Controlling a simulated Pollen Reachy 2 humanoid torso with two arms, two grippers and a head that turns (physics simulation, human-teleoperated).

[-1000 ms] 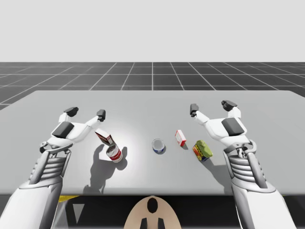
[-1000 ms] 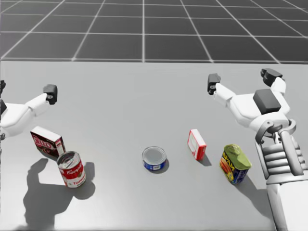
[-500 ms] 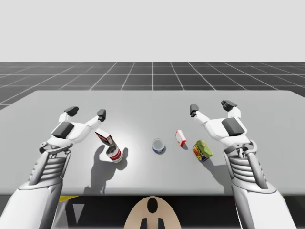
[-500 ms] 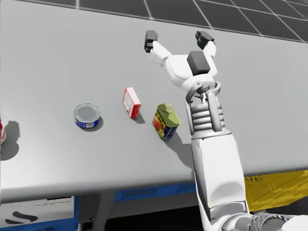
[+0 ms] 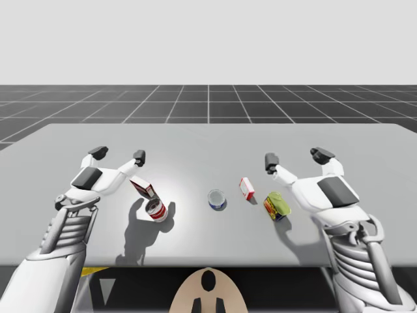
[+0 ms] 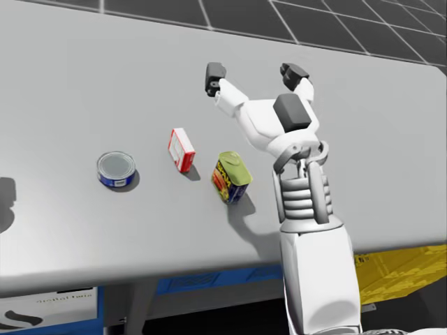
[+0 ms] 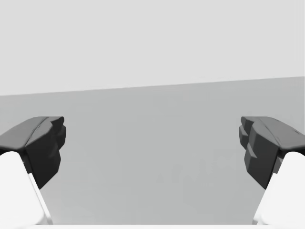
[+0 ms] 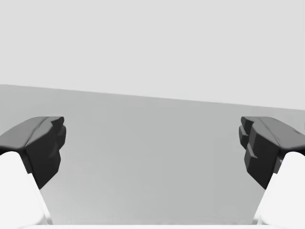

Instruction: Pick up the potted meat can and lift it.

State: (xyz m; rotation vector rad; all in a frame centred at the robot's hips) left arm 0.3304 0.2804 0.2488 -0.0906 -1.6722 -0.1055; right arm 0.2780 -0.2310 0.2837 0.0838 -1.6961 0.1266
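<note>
High view: we'd say we're at the very start, in the reach, with nothing grabbed yet. The potted meat can (image 5: 277,205), a rectangular tin with a green top and a yellow-and-blue label, stands on the grey table (image 5: 365,140) on our right side. Our right gripper (image 5: 296,158) hangs just past it, fingers spread wide and empty. Our left gripper (image 5: 118,154) is well apart on the other side, also spread and empty, near a dark red carton (image 5: 143,188) and a red-and-white round soup can (image 5: 156,210). Those 2 sit just beside each other and shouldn't matter here.

Head view: the right gripper (image 6: 254,74) sits beyond the potted meat can (image 6: 231,177), with the wrist close beside it. So the next move is probably to pull back, come down and get the 2 fingers either side of the tin. The catch is a small red-and-white box (image 6: 181,149) near the tin on its inner side, so 1 finger has to slip into that gap without knocking it. A short blue round tin (image 6: 116,169) lies further along, likely out of the way.

Left wrist view: left gripper (image 7: 152,148) wide apart, only bare table ahead.

Right wrist view: same for the right gripper (image 8: 152,148), with nothing between its fingers.
</note>
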